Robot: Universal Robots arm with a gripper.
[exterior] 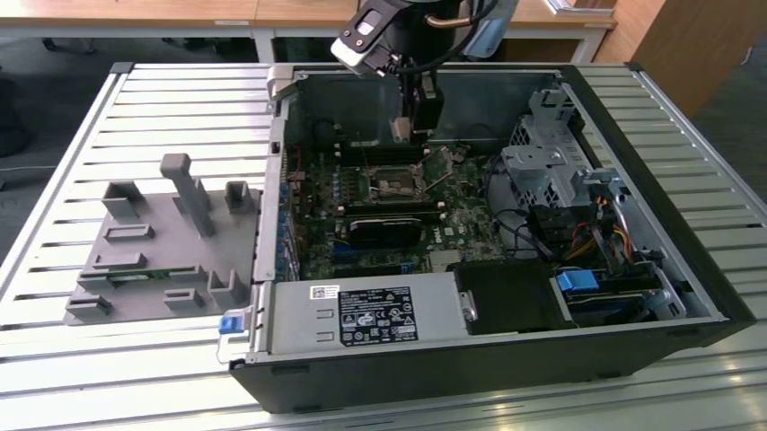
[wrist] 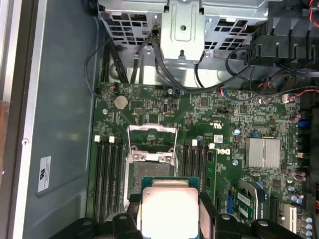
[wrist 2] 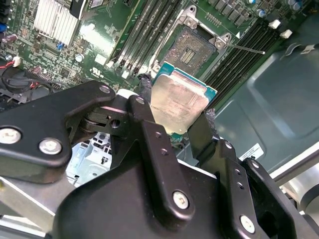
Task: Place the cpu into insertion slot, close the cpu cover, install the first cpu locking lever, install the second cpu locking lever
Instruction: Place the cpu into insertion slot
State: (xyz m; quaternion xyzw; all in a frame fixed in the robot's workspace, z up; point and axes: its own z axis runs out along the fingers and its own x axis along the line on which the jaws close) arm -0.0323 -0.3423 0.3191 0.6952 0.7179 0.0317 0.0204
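My gripper [exterior: 414,124] hangs inside the open computer case, above the motherboard [exterior: 383,211]. It is shut on the cpu [wrist 2: 179,104], a small square chip with a silver-grey top and green rim, held by two opposite edges between the black fingers [wrist 2: 144,114]. The first wrist view looks down on the cpu [wrist: 169,211] just short of the insertion slot [wrist: 152,172], which is bare with its contact field showing [wrist 2: 192,47]. The cpu cover [wrist: 152,129] stands swung open on the slot's far side. A thin wire locking lever [wrist 2: 246,49] sticks out beside the slot.
Memory slots [wrist: 107,174] flank the slot on both sides. A finned heatsink [wrist: 261,152], a metal drive cage [exterior: 545,171] with cables and the power supply [exterior: 365,314] crowd the case. A grey fixture block [exterior: 156,242] sits on the slatted table at the exterior view's left.
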